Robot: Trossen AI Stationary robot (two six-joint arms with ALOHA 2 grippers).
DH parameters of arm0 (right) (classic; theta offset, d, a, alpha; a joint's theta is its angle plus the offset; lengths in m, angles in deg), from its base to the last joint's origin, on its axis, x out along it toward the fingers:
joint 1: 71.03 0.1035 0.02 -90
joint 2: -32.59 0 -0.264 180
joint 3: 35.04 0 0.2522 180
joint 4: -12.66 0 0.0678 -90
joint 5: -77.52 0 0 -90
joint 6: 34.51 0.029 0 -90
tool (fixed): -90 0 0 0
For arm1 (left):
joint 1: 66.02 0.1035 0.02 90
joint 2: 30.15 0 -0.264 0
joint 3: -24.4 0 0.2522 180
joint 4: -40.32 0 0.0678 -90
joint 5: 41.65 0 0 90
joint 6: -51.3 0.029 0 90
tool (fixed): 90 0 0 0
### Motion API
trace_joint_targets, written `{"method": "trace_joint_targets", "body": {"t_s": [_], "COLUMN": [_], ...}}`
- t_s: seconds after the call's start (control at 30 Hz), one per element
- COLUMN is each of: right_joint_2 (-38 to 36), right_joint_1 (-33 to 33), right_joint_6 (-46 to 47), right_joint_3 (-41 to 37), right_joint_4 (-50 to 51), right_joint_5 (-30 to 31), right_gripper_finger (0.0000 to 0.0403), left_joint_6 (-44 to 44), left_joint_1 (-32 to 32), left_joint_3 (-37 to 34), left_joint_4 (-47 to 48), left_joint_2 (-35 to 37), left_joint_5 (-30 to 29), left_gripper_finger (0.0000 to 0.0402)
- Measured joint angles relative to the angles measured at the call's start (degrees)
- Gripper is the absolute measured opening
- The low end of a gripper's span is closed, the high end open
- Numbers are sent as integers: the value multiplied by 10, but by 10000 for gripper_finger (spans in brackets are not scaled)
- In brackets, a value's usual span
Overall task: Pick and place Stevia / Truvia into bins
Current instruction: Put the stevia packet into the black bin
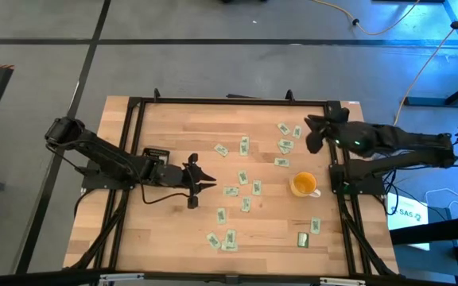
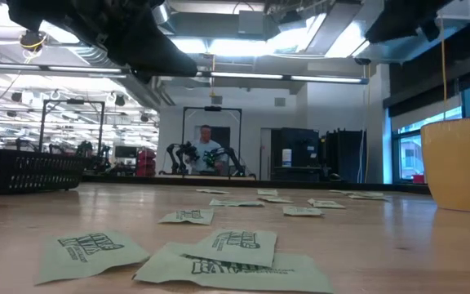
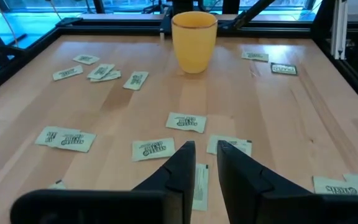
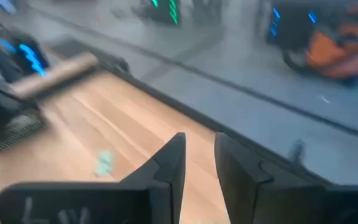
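Note:
Several pale green Stevia sachets (image 1: 244, 176) lie flat and scattered over the wooden table, also in the low view (image 2: 233, 245). The black bin (image 1: 156, 152) stands on the table's left part, beside my left arm. My left gripper (image 1: 205, 181) hovers well above the table's middle, open by a narrow gap (image 3: 205, 149), with nothing between the fingers. One sachet (image 3: 199, 180) lies on the table below that gap. My right gripper (image 1: 315, 135) is raised over the table's far right part, open and empty (image 4: 199, 146).
A yellow cup (image 1: 303, 184) stands upright on the right half of the table, among the sachets. A black frame (image 1: 133, 107) runs around the tabletop. More sachets lie near the front edge (image 1: 223, 238) and at the far right (image 1: 286, 143).

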State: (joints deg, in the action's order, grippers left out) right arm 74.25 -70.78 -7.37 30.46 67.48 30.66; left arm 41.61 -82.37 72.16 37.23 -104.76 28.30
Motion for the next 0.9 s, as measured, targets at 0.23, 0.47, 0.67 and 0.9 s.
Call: {"method": "trace_joint_targets", "body": {"t_s": [0.23,0.47,0.67,0.9], "right_joint_2": [130,261,369,456], "right_joint_1": [-150,-309,-394,-437], "right_joint_6": [-18,-69,-127,-127], "right_joint_3": [86,112,106,106], "right_joint_4": [71,78,97,120], "right_joint_5": [-136,-260,-308,-308], "right_gripper_finger": [90,90,90,90], "left_joint_6": [0,-1,-1,2], "left_joint_1": [0,0,0,1], "left_joint_3": [0,0,0,0], "left_joint_4": [4,4,12,16], "left_joint_2": [0,0,0,0], "left_joint_5": [0,0,0,-1], "left_gripper_finger": [63,59,61,62]}}
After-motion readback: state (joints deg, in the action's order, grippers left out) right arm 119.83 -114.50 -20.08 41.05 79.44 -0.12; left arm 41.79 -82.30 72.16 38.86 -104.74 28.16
